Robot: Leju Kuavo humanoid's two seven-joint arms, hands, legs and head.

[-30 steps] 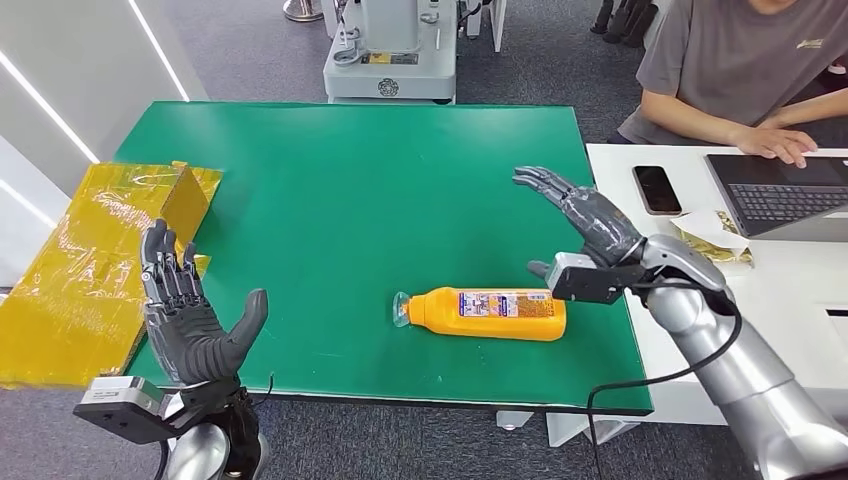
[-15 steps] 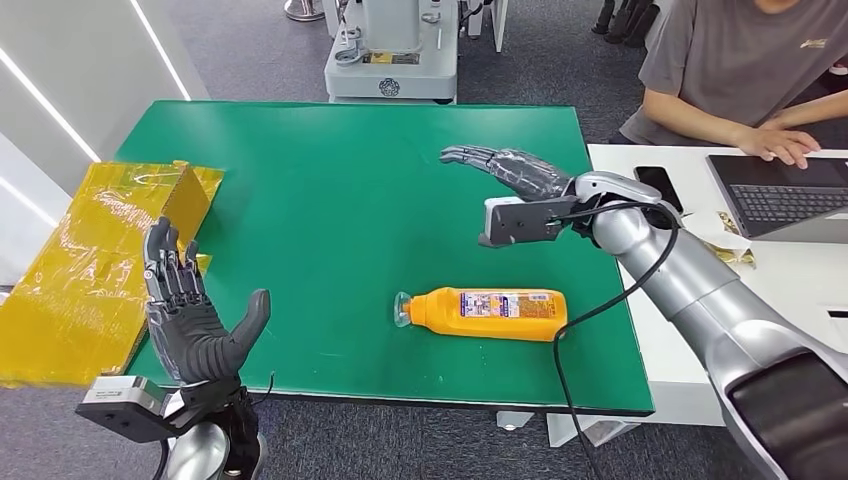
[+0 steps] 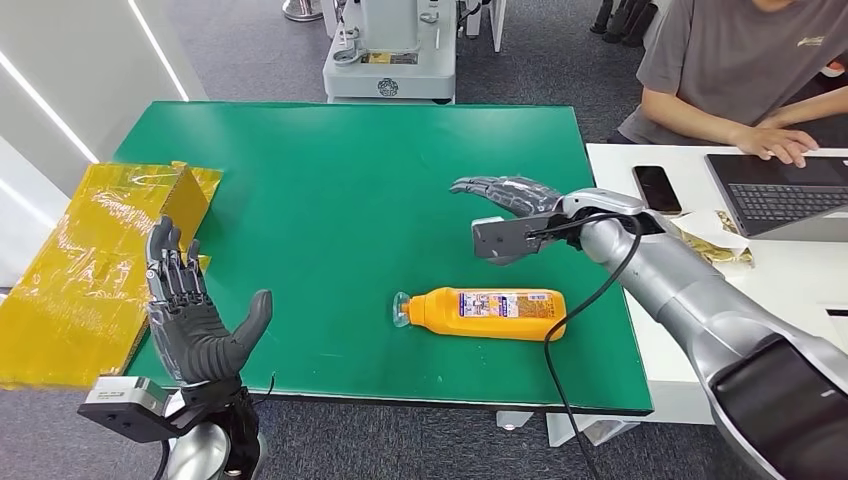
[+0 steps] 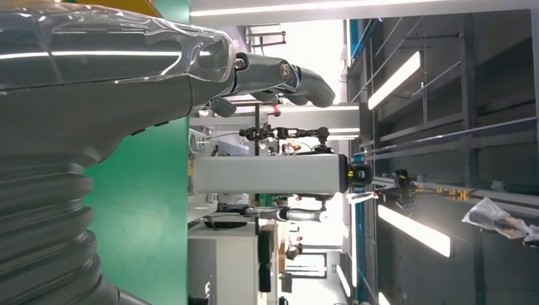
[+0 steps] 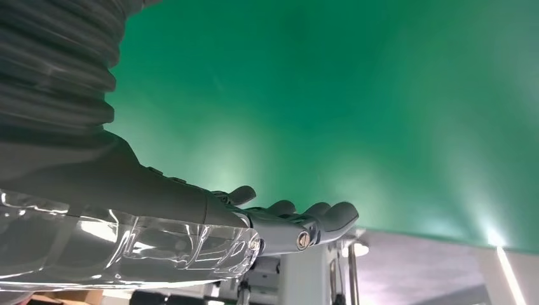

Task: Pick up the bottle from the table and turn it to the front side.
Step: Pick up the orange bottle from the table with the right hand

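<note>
Right hand, dark grey with its fingers spread flat and holding nothing, has swung in over the green desk during the last second; it came from the desk's right edge, beside the white side table, and now hangs above the green surface just beyond the orange plastic bottle, slightly lower and nearer to it than half a second ago. Nothing touches the bottle, which has not moved: it lies on its side near the front edge of the desk, clear cap pointing to the robot's left, printed label facing up. From the right wrist view the right hand shows its fingers stretched out side by side over bare green cloth, with no bottle under them, so the hand looks to be short of a grasping position. I judge this to be the approach: the hand has closed most of the gap but must come down and back toward the robot before its fingers can wrap the bottle's body, and the pick and the turn are both yet to come.

Left hand is held upright by the front left corner of the desk, palm open, fingers apart and empty, in much the same pose as a second ago. Beside it lies a yellow box wrapped in shiny film. At the white side table a seated person types on a dark laptop, with a black phone lying close by
</note>
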